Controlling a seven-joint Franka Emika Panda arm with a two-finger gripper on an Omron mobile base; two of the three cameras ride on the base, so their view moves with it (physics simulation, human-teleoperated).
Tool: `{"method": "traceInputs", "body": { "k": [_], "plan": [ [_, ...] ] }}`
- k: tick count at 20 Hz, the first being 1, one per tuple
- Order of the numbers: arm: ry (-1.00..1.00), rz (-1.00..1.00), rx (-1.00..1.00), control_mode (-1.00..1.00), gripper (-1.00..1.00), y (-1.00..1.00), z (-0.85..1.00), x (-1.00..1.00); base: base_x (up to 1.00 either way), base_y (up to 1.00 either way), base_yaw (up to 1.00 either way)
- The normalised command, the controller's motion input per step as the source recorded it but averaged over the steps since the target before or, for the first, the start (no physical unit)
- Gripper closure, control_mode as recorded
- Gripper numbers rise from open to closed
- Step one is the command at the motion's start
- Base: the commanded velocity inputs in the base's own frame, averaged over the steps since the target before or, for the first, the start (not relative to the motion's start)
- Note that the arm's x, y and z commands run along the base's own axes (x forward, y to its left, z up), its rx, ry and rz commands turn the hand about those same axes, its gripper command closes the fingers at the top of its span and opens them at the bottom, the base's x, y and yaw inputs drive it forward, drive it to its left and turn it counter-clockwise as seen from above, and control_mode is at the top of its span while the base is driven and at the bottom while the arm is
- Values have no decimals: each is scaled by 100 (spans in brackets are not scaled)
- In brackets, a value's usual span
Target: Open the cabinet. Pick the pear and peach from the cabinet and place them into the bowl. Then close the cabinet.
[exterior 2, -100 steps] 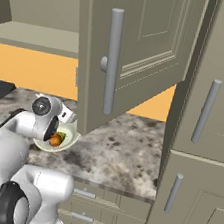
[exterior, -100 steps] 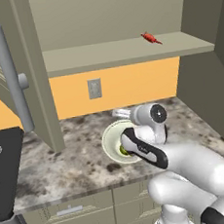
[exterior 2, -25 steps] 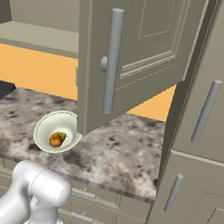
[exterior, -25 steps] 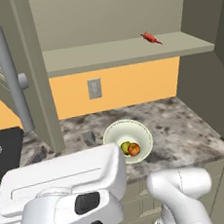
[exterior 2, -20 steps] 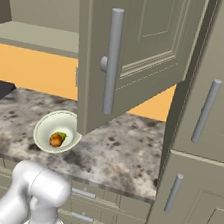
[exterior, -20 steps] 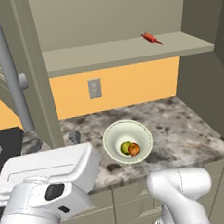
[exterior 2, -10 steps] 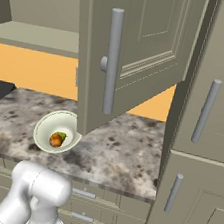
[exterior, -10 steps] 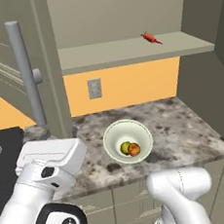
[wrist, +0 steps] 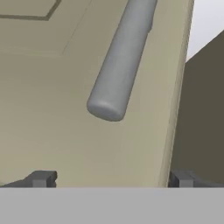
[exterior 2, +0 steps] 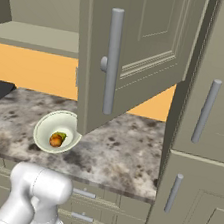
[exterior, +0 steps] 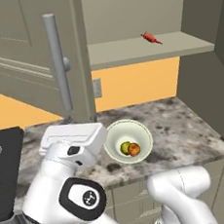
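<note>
The cabinet's left door (exterior: 20,55) stands part-way swung, its long grey bar handle (exterior: 57,66) upright. My gripper (wrist: 111,179) is open just in front of that door's face, below the lower end of the handle (wrist: 120,65), with its fingertips (wrist: 41,178) spread wide and nothing between them. The right door (exterior 2: 143,48) hangs wide open over the counter. The pale bowl (exterior: 114,133) sits on the counter below the shelf, with the yellow-green pear (exterior: 125,147) and the orange peach (exterior: 134,149) inside. From the right I see the bowl (exterior 2: 44,124) and the peach (exterior 2: 56,139) again.
A thin red pepper-like item (exterior: 150,37) lies on the cabinet shelf (exterior: 127,51). A black cooktop (exterior: 5,169) borders the speckled counter (exterior: 184,131) at left. A tall cupboard (exterior 2: 208,122) stands at right, and drawers (exterior 2: 87,194) run under the counter. My white arm (exterior: 68,187) fills the lower left.
The left door has swung to the right, toward the cabinet opening, with its handle moving across the view. My arm has shifted right and up in front of that door. The bowl and fruit stayed put.
</note>
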Motion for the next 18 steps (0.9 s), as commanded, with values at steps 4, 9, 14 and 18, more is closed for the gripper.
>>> {"method": "traceInputs", "body": {
  "k": [4, 9, 14, 18],
  "plan": [
    [0, -7, 7, -100, -100, -36, -4, 100, 0, 0, 0],
    [0, -10, 10, -100, -100, -25, 0, 100, 0, 0, 0],
    [0, -9, 12, -100, -100, -11, 0, 100, 0, 0, 0],
    [5, -6, 13, -100, -100, -12, 0, 100, 0, 0, 0]
  ]
}}
